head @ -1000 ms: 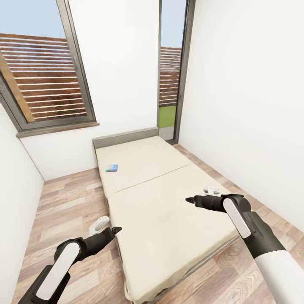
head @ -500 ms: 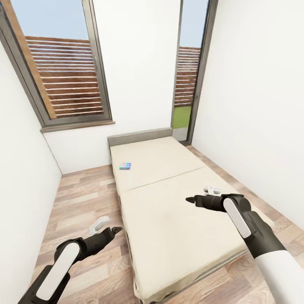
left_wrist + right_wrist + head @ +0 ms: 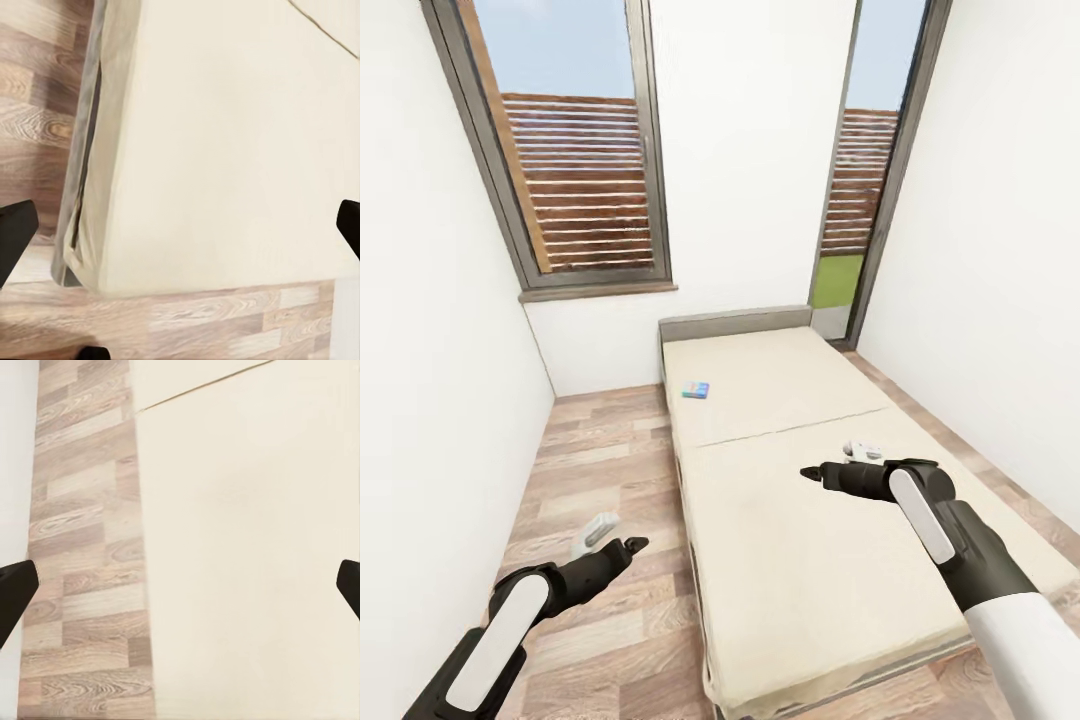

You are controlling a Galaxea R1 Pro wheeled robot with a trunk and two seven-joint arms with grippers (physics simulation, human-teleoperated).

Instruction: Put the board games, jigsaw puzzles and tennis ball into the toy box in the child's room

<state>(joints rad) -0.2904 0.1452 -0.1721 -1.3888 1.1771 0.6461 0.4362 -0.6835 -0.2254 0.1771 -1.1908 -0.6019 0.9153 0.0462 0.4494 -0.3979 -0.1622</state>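
Note:
A small blue board game (image 3: 696,390) lies flat on the cream bed (image 3: 810,540), close to its left edge, short of the headboard. My right gripper (image 3: 809,472) hovers open over the middle of the mattress, well short of the game. My left gripper (image 3: 634,545) is open too, held low over the wooden floor just left of the bed. In the left wrist view its dark fingertips (image 3: 13,236) stand wide apart over the bed's corner (image 3: 82,270). In the right wrist view the fingertips (image 3: 15,589) frame the mattress edge and the floor, with nothing between them.
The bed fills the room's right side, headboard (image 3: 735,322) against the far wall. A strip of wooden floor (image 3: 600,470) runs between the bed and the left wall (image 3: 430,400). A window (image 3: 575,170) and a narrow glass door (image 3: 860,190) are at the back.
The head camera has swung left, so the bed, game and windows sit further right in the picture. Both arms hold the same pose, grippers still open.

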